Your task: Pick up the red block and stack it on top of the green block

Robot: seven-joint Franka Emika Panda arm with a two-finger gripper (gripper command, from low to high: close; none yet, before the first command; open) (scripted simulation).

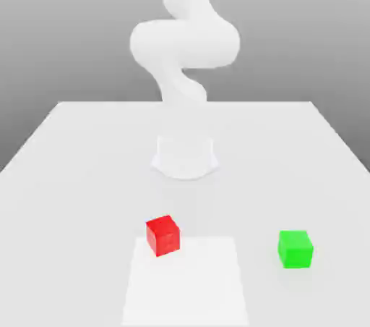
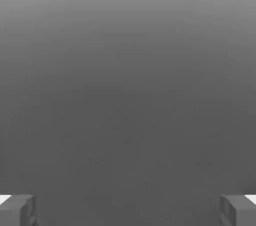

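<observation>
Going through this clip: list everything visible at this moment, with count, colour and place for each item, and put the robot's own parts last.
red block: one, bright red, on the table toward the exterior view's left, at the back corner of the paler patch.
green block: one, bright green, on the table toward the exterior view's right, apart from the red block.
paler patch: one, lighter square area on the tabletop, near edge.
table: one, white, carries both blocks.
arm: one, white, rising from its base behind the blocks.
gripper: one, grey fingers spread wide, open, holding nothing.
</observation>
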